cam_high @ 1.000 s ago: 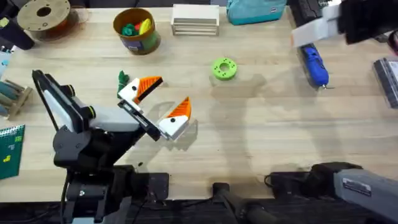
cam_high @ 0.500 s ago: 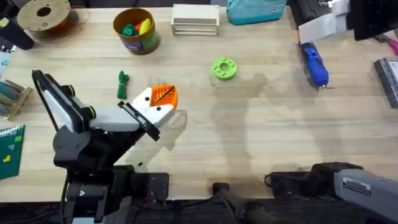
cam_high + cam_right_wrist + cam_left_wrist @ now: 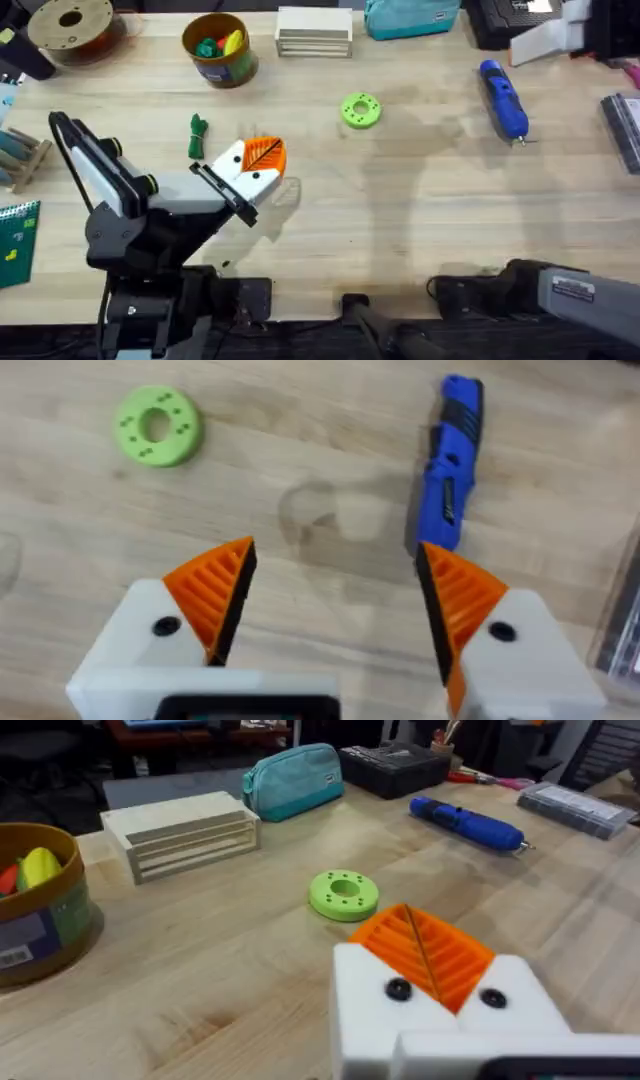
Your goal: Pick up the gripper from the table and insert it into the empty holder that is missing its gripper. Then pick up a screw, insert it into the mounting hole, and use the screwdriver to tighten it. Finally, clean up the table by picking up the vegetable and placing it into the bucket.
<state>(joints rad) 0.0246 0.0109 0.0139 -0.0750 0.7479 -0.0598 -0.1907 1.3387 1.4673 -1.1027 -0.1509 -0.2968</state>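
The blue screwdriver (image 3: 504,99) lies flat on the wooden table (image 3: 420,220) at its far right side, with its thin metal tip toward the near edge. The right gripper (image 3: 330,615) hangs above the table near it with its orange pads (image 3: 215,595) spread wide and nothing between them; in the right wrist view the screwdriver lies beyond the fingers, its near end just past one pad. From overhead, part of that arm's white gripper (image 3: 545,38) shows at the far right corner, beyond the screwdriver and apart from it.

A lime-green disc (image 3: 361,110) rests toward the middle of the table, well apart from the screwdriver. The left gripper (image 3: 256,165) sits low over the left half of the table, its two orange pads (image 3: 425,952) pressed together with nothing gripped. The small dark green vegetable (image 3: 197,136) lies on the wood just beside that gripper, on its left, not touching it. Along the far edge stands the orange-yellow bucket (image 3: 221,49), holding green and yellow toy pieces, with a pale slatted wooden box (image 3: 314,32) and a teal pouch (image 3: 410,17) to its right. A brown spool (image 3: 70,24) rests at the far left corner.
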